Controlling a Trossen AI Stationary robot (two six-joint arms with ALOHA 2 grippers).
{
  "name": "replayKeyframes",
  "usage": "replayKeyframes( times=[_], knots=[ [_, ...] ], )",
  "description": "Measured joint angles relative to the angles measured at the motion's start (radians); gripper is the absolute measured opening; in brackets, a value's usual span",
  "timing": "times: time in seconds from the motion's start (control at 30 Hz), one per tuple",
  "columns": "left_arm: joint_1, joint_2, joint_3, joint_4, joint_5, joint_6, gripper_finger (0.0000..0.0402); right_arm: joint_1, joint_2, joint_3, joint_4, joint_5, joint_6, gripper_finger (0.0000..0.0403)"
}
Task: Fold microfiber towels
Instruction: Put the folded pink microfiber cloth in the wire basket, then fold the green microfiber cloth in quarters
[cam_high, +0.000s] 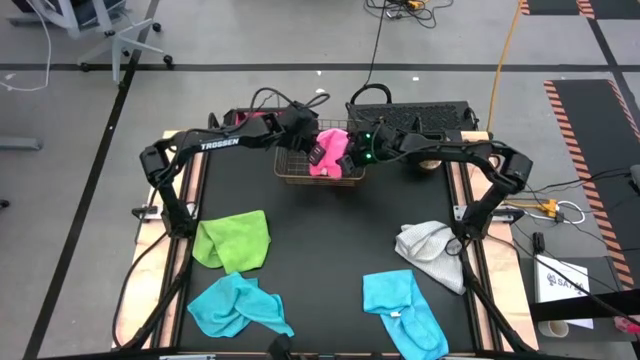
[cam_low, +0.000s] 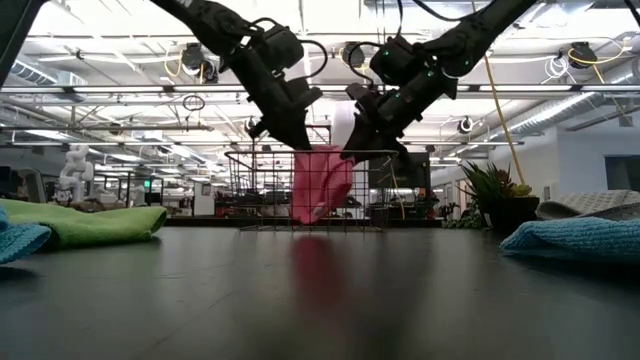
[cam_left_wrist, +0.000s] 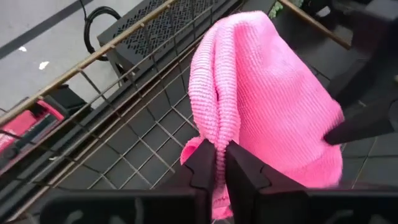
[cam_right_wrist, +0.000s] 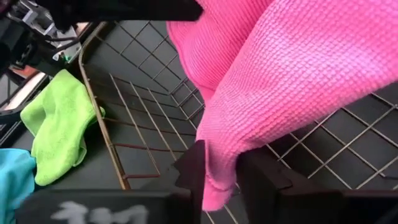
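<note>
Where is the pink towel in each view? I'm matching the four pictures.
High: pink towel at top centre, over the basket.
Low: centre, hanging into the basket.
Left wrist: fills the middle.
Right wrist: upper right.
Shared landmark: the basket, also in both wrist views.

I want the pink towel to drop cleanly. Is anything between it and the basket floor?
Nothing visible. The pink towel hangs from the left gripper and right gripper inside the wire basket, with only bare basket mesh showing beneath it.
</note>
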Motion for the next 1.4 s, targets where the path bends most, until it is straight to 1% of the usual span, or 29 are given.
replayKeyframes(
  times=[0.17, 0.23, 0.33, 0.43, 0.57, 0.7, 0.77, 0.87, 0.93, 1.0, 1.07, 1.13, 1.23, 1.27, 1.33, 1.4],
  knots=[
    [0.005, 0.000, 0.022, -0.048, -0.010, 0.019, 0.0101, 0.000, -0.003, 0.000, -0.024, 0.000, 0.001, 0.0123],
    [0.004, 0.000, 0.022, -0.056, -0.032, 0.017, 0.0125, 0.000, -0.003, 0.000, -0.023, -0.001, 0.006, 0.0135],
    [0.004, 0.000, 0.022, -0.067, -0.051, 0.010, 0.0158, 0.000, -0.003, 0.001, -0.022, -0.004, 0.007, 0.0145],
    [0.004, 0.000, 0.022, -0.072, -0.056, 0.000, 0.0185, 0.000, -0.007, 0.001, -0.023, -0.028, 0.008, 0.0148],
    [0.004, 0.000, 0.022, -0.073, -0.095, -0.002, 0.0211, 0.002, -0.030, 0.000, -0.023, -0.026, 0.007, 0.0144],
    [0.004, -0.002, 0.028, -0.091, -0.070, -0.052, 0.0217, 0.008, -0.083, 0.000, -0.026, -0.028, 0.007, 0.0142],
    [0.003, -0.011, 0.044, -0.125, -0.046, -0.063, 0.0211, 0.023, -0.122, 0.000, -0.031, -0.028, 0.002, 0.0142],
    [-0.013, -0.052, 0.060, -0.163, -0.009, -0.060, 0.0193, 0.071, -0.187, 0.000, -0.068, -0.029, -0.025, 0.0142],
    [-0.038, -0.090, 0.060, -0.190, -0.004, -0.057, 0.0174, 0.116, -0.226, 0.000, -0.111, -0.023, -0.058, 0.0137],
    [-0.078, -0.136, 0.061, -0.258, -0.021, -0.061, 0.0149, 0.173, -0.252, 0.000, -0.158, -0.006, -0.081, 0.0125],
    [-0.135, -0.180, 0.061, -0.336, -0.073, -0.065, 0.0117, 0.232, -0.267, 0.000, -0.205, 0.023, -0.099, 0.0102],
    [-0.201, -0.220, 0.061, -0.432, -0.149, -0.098, 0.0083, 0.287, -0.269, 0.000, -0.233, 0.057, -0.122, 0.0072],
    [-0.317, -0.259, 0.061, -0.570, -0.277, -0.188, 0.0030, 0.349, -0.255, 0.000, -0.247, 0.112, -0.158, 0.0018],
    [-0.350, -0.271, 0.058, -0.617, -0.320, -0.230, 0.0016, 0.362, -0.245, 0.000, -0.240, 0.133, -0.172, 0.0009],
    [-0.409, -0.285, 0.048, -0.693, -0.399, -0.327, 0.0007, 0.377, -0.215, 0.000, -0.238, 0.170, -0.184, 0.0008],
    [-0.453, -0.287, 0.034, -0.743, -0.444, -0.428, 0.0009, 0.380, -0.170, 0.000, -0.227, 0.184, -0.183, 0.0005]
  ],
)
